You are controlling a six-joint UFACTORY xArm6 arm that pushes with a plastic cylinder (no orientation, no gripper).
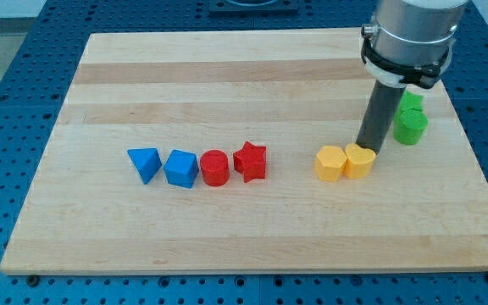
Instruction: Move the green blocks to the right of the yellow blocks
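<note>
Rod-end my tip (368, 149) hangs just behind the right yellow block (359, 160), beside the left yellow block (330, 163); two smooth green blocks (411, 119) sit right on the wooden board (227, 68). It grips nothing.

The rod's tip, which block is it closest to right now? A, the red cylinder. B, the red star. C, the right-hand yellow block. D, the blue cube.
C: my tip hangs just behind the right-hand yellow block, while the red star, the red cylinder and the blue cube lie well off toward the view's left.
</note>
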